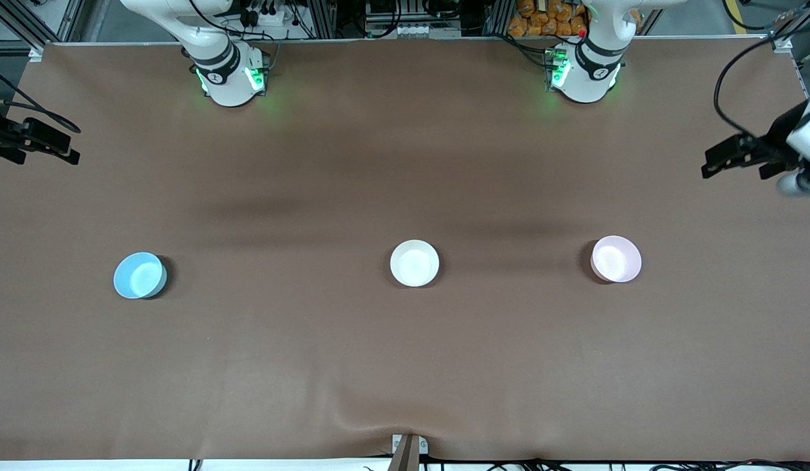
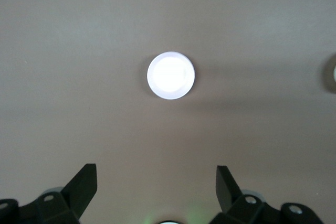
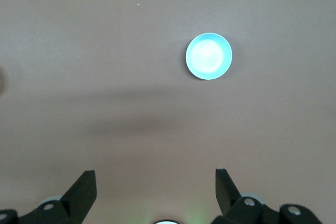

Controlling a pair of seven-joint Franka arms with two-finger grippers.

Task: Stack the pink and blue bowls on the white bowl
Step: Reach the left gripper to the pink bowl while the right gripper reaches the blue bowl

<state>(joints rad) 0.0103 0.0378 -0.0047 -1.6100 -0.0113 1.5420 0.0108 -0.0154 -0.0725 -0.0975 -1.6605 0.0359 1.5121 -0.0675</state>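
Three small bowls stand in a row across the brown table. The white bowl (image 1: 415, 263) is in the middle. The pink bowl (image 1: 616, 259) stands toward the left arm's end and shows as a pale disc in the left wrist view (image 2: 170, 75). The blue bowl (image 1: 140, 275) stands toward the right arm's end and shows in the right wrist view (image 3: 209, 56). My left gripper (image 1: 709, 167) (image 2: 156, 170) is open and empty, high over the table's edge at its own end. My right gripper (image 1: 72, 145) (image 3: 156, 174) is open and empty, high over the opposite edge.
The brown cloth (image 1: 405, 366) covers the whole table, with a small wrinkle at its near edge. A bracket (image 1: 408, 448) sticks up at the middle of the near edge. Both arm bases (image 1: 231, 75) (image 1: 585, 72) stand along the back edge.
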